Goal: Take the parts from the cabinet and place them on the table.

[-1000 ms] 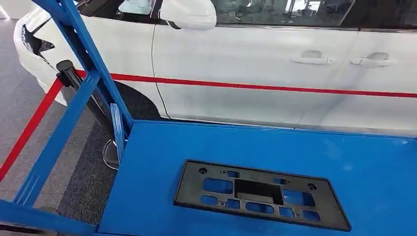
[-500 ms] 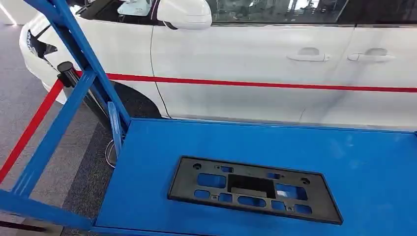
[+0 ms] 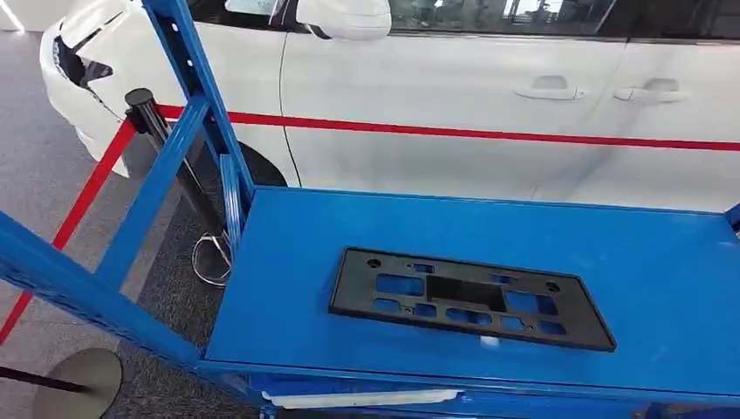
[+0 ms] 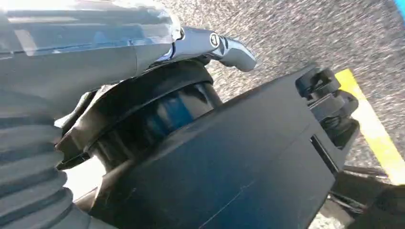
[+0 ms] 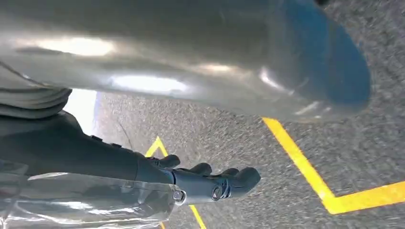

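One part (image 3: 469, 298), a flat black plastic plate of long rectangular outline, lies flat on the blue surface (image 3: 646, 288) in the head view. It carries a large rectangular opening at its middle, smaller rounded cut-outs along both long sides and a round hole near each upper corner. Its position relative to either hand cannot be fixed, because no picture contains both the part and a hand.

Count: one black part, one blue surface with blue frame struts (image 3: 155, 183), one white car (image 3: 489, 96) behind the surface, one red barrier tape (image 3: 87, 188) on a black post (image 3: 166, 153), one round grey base (image 3: 77, 381) on the floor.

Left hand (image 4: 224, 45): one metallic finger extends past the grey ribbed cover over grey carpet (image 4: 305, 33). Dark body parts cover the rest of the hand, so whether it is spread or closed cannot be told.

Right hand (image 5: 210, 181): dark fingers lie side by side, lightly curled, with nothing between them. It hangs above grey carpet with yellow floor lines (image 5: 305, 167) beyond the fingertips. A silver arm section blocks the upper part of this view, and the picture is blurred.

A pale object (image 3: 358, 399) under the front edge of the surface is cut off and cannot be identified.
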Motion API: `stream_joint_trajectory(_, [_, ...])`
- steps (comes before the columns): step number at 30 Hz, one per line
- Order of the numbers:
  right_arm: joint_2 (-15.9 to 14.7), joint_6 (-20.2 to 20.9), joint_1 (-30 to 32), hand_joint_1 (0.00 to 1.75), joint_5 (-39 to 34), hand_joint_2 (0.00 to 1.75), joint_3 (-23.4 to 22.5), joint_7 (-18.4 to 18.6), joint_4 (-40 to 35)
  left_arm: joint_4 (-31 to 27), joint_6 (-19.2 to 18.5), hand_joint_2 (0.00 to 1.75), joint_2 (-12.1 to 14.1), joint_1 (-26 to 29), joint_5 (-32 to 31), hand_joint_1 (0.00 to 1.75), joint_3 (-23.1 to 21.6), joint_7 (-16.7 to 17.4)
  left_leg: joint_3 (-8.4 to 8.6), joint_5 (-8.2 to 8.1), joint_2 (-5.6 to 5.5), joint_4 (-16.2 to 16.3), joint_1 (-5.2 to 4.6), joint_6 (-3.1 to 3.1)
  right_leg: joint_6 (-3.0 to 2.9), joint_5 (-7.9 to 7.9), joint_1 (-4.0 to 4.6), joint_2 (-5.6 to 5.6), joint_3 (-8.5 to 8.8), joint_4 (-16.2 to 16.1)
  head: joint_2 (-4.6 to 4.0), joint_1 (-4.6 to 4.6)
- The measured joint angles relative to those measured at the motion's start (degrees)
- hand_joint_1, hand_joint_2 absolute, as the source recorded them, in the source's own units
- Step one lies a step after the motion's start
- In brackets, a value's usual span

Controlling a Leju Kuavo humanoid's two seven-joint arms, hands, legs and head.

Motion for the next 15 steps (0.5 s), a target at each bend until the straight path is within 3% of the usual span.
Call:
stream_joint_trajectory(1, [0.0, 0.0, -0.1, 0.0, 0.2, 0.0, 0.0, 0.0, 0.0, 0.0, 0.1, 1.75, -0.1, -0.1, 0.1, 0.0, 0.0, -0.2, -0.51, 0.37, -0.07, 0.2, -0.1, -0.09, -0.57, 1.36, 0.33, 0.01, 3.92, -5.4, 0.0, 0.0])
stream_joint_trajectory(2, [-0.1, 0.0, -0.2, 0.0, 0.5, 0.0, 0.0, 0.1, 0.0, 0.0, 0.2, 1.75, -0.3, -0.2, 0.4, 0.0, 0.0, -0.4, -0.75, 0.68, -0.08, 0.4, -0.04, -0.22, -1.29, 0.9, 0.65, 0.05, 7.53, -10.4, 0.0, -0.02])
stream_joint_trajectory(3, [-0.3, 0.1, -0.3, 0.0, 0.8, 0.0, 0.2, 0.2, 0.0, 0.0, 0.4, 1.75, -0.4, -0.3, 0.7, 0.0, 0.0, -0.5, -1.08, 0.94, -0.16, 0.6, -0.45, -0.53, -1.62, -0.03, 1.01, -0.05, 9.15, -13.8, 0.0, 0.0])
stream_joint_trajectory(4, [-0.3, 0.1, -0.4, 0.0, 1.0, 0.0, 0.3, 0.2, 0.0, 0.0, 0.5, 1.75, -0.4, -0.3, 0.9, 0.0, 0.0, -0.6, -0.9, 1.38, -0.03, 0.3, -0.26, -0.89, -1.51, 0.51, 1.06, 0.0, 8.73, -13.3, 0.0, -0.02])
stream_joint_trajectory(6, [-0.3, 0.2, -0.6, 0.0, 1.3, 0.0, 0.6, 0.2, -0.1, 0.0, 0.5, 1.75, -0.4, -0.5, 1.0, 0.0, 0.1, -0.6, -0.97, 2.39, -0.06, 0.0, -0.15, -1.51, -1.99, 1.14, 1.26, -0.04, 8.35, -13.6, 0.0, 0.0])
stream_joint_trajectory(7, [-0.3, 0.2, -0.6, 0.0, 1.4, 0.0, 0.7, 0.2, -0.1, 0.0, 0.5, 0.0, -0.4, -0.4, 1.0, 0.0, 0.1, -0.6, -1.13, 2.81, -0.15, -0.1, -0.45, -1.87, -2.33, 1.84, 0.7, -0.14, 8.05, -14.1, 0.0, -0.02])
stream_joint_trajectory(9, [-0.2, 0.2, -0.9, 0.0, 1.4, 0.0, 0.8, 0.3, -0.1, 0.1, 0.5, 0.0, -0.3, -0.4, 1.0, 0.0, 0.1, -0.7, -2.65, -2.68, -0.23, 3.4, -0.15, -2.61, -3.26, 3.03, 0.38, -0.66, 6.66, -14.5, 0.0, -0.04])
stream_joint_trajectory(10, [-0.1, 0.2, -0.8, 0.0, 1.4, 0.0, 0.9, 0.3, -0.1, 0.1, 0.7, 0.0, -0.2, -0.5, 0.8, 0.0, 0.1, -0.7, -3.64, -6.26, -0.2, 7.5, 0.12, -2.93, -3.24, 3.67, 0.42, -0.69, 5.85, -14.5, 0.0, -0.05])
stream_joint_trajectory(11, [-0.1, 0.2, -0.8, 0.0, 1.4, 0.0, 0.9, 0.4, -0.1, 0.1, 0.9, 0.0, -0.2, -0.6, 0.8, 0.0, 0.1, -0.8, -4.54, -8.73, -0.2, 11.7, 0.24, -3.17, -3.21, 4.21, 0.44, -0.75, 5.16, -14.4, 0.0, -0.04])
stream_joint_trajectory(12, [-0.1, 0.2, -0.8, 0.0, 1.4, 0.0, 0.9, 0.6, -0.1, 0.1, 1.1, 0.0, -0.2, -0.6, 0.9, 0.0, 0.1, -0.8, -5.23, -9.75, -0.18, 15.3, 0.31, -3.43, -3.15, 4.72, 0.43, -0.8, 4.44, -14.3, 0.0, -0.04])
stream_joint_trajectory(13, [0.0, 0.2, -0.8, 0.0, 1.6, 0.0, 1.0, 0.6, -0.1, 0.1, 1.2, 0.0, -0.1, -0.6, 0.9, 0.0, 0.1, -0.9, -5.22, -9.06, -0.18, 17.4, 0.47, -3.59, -3.05, 5.2, 0.39, -0.85, 3.7, -14.2, 0.0, -0.05])
stream_joint_trajectory(14, [0.1, 0.2, -0.8, 0.0, 1.7, 0.0, 1.0, 0.6, -0.1, 0.1, 1.3, 0.0, 0.0, -0.5, 0.9, 0.0, 0.1, -0.9, -4.14, -7.12, -0.17, 17.1, 0.7, -3.73, -2.92, 5.66, 0.39, -0.87, 2.94, -14.0, 0.0, -0.04])
stream_joint_trajectory(15, [0.2, 0.2, -0.8, 0.0, 1.8, 0.0, 1.1, 0.6, -0.1, 0.1, 1.3, 0.0, 0.0, -0.4, 1.1, 0.0, 0.1, -1.0, -2.1, -4.65, -0.17, 14.6, 0.89, -3.83, -2.76, 6.05, 0.38, -0.87, 2.19, -13.7, 0.0, -0.04])
